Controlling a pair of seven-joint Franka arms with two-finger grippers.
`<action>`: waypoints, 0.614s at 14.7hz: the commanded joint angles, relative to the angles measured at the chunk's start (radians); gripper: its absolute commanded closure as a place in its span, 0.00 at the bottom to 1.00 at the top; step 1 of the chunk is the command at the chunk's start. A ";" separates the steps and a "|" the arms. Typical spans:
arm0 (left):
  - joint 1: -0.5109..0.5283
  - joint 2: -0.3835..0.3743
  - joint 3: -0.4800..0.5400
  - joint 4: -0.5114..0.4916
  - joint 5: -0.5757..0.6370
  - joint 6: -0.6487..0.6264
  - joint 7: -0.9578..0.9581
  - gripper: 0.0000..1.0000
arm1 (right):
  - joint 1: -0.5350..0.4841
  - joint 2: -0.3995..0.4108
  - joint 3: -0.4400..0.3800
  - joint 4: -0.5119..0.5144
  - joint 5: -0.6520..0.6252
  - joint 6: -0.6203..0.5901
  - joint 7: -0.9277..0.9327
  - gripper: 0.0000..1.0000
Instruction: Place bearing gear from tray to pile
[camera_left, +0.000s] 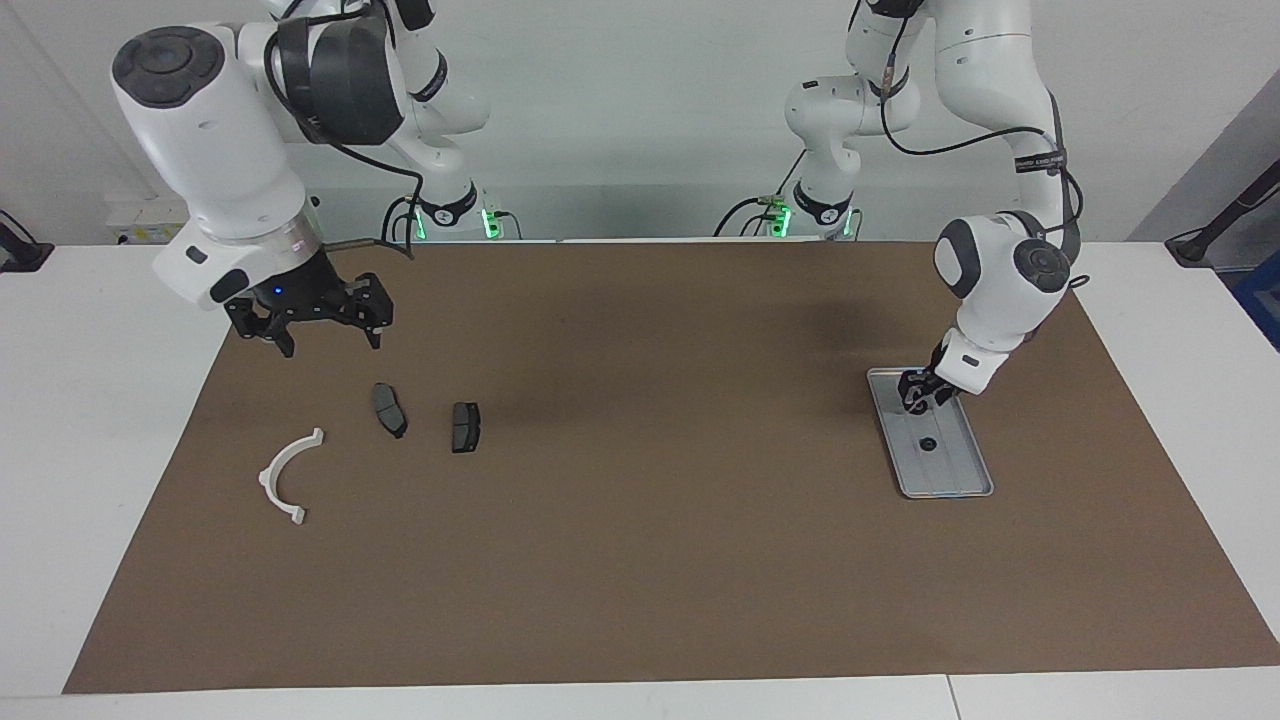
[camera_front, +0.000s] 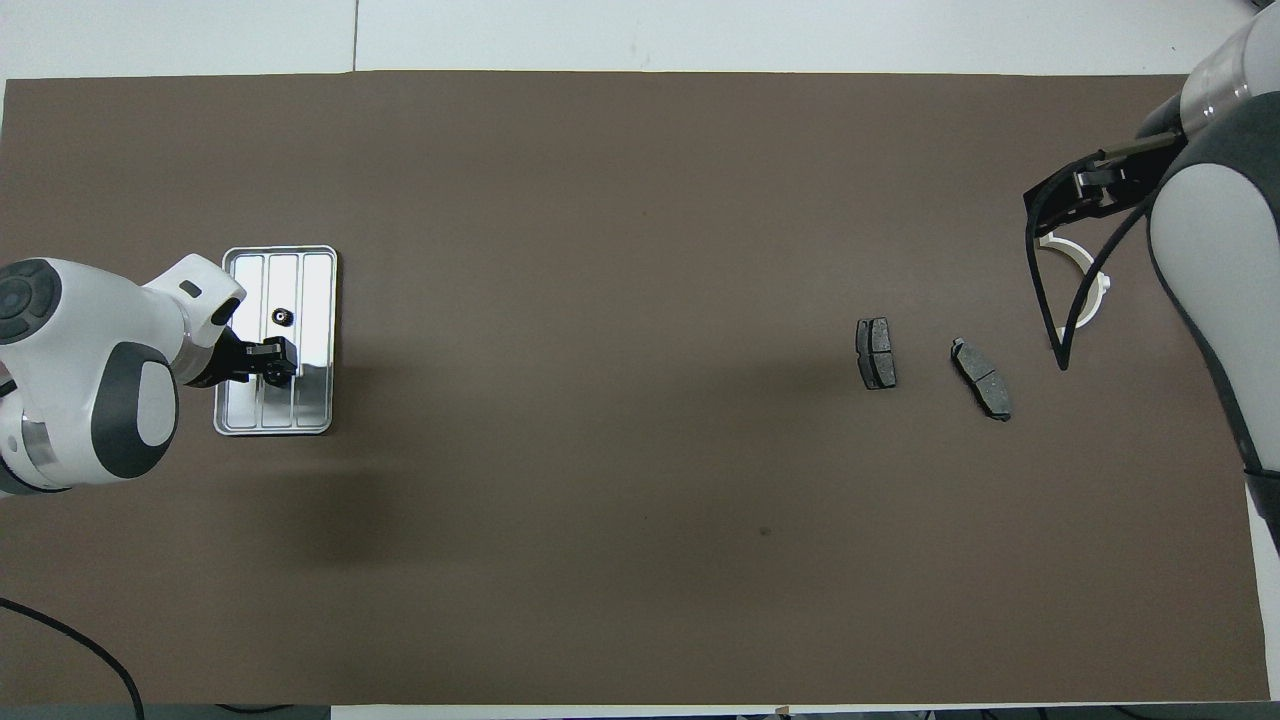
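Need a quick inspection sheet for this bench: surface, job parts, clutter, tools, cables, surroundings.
Surface: brown mat on a white table.
Job's things: metal tray at the left arm's end; one gear lies in it, a second gear sits there under the left tool. Pile at the right arm's end: white bracket and two brake pads.
Clutter: nothing seen.
Grippers: left tool over the tray, part open at the second gear; right tool open, waiting over the mat near the pile.
Cables: black cable along the left arm; another hangs from the right arm above the bracket.
Surroundings: white wall, green lights at the arm bases.
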 joint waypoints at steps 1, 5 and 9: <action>0.000 0.012 0.001 -0.006 0.013 0.026 0.008 0.42 | -0.003 0.060 0.006 0.065 -0.005 0.005 -0.022 0.00; -0.002 0.012 -0.001 -0.015 0.013 0.033 0.007 0.49 | 0.037 0.063 0.007 0.070 -0.014 0.002 -0.018 0.00; -0.002 0.012 -0.001 -0.022 0.013 0.035 0.007 0.55 | 0.040 0.089 0.010 0.080 -0.008 0.013 0.022 0.00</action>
